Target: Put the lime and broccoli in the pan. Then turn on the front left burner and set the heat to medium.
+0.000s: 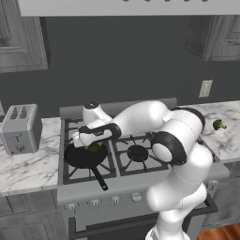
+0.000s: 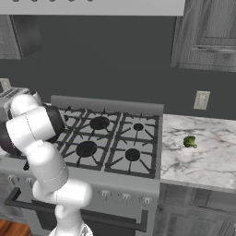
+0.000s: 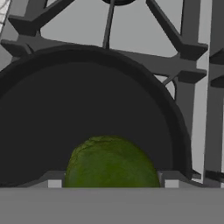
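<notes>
Gripper (image 1: 93, 146) clamps the lime (image 3: 111, 162) above the pan (image 1: 80, 158), whose handle points toward the stove front.

We see a gas stove (image 2: 108, 138) with dark cast-iron grates, set between two stretches of white marble counter (image 2: 198, 159). On its front left burner (image 1: 70, 171) sits the black pan (image 1: 77, 158), its long handle pointing toward the front edge of the stove. On the counter to the left of the stove stands a silver toaster (image 1: 19, 129). On the counter to the right lies the broccoli (image 2: 189, 142), well apart from the stove.
</notes>
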Robot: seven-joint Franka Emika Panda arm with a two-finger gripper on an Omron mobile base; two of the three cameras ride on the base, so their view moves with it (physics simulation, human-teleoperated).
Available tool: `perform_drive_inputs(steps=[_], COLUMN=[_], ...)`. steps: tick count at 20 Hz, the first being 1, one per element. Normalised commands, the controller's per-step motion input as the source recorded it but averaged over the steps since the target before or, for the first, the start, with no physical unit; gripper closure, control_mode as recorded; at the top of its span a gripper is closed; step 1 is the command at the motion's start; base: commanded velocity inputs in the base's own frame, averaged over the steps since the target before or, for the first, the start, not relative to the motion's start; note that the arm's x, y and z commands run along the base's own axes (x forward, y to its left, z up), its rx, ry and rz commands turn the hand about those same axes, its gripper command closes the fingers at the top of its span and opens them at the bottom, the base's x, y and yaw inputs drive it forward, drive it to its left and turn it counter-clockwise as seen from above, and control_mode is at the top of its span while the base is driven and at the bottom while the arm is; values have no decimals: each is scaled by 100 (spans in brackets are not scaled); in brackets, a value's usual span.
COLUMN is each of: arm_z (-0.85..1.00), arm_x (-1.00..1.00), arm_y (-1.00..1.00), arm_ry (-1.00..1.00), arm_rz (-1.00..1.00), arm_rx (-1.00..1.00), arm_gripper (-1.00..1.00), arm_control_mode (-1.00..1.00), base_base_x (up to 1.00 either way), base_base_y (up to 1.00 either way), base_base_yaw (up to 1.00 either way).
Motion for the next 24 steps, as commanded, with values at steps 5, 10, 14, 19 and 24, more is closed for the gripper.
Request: perform_drive_inputs(steps=[5, 10, 14, 19, 24], arm_z=[-9, -31, -20, -2, 0], arm_x=[3, 0, 0, 0, 0], arm_y=[0, 1, 2, 0, 0], arm_ry=[0, 0, 0, 0, 0], arm_rz=[-8, -3, -1, 0, 0], arm_rx=[0, -2, -2, 0, 0], arm_gripper=[100, 100, 100, 100, -100], arm_control_mode=[-100, -100, -100, -100, -100], base_base_x=[0, 0, 0, 0, 0], base_base_y=[0, 0, 0, 0, 0], base_base_yaw=[0, 0, 0, 0, 0])
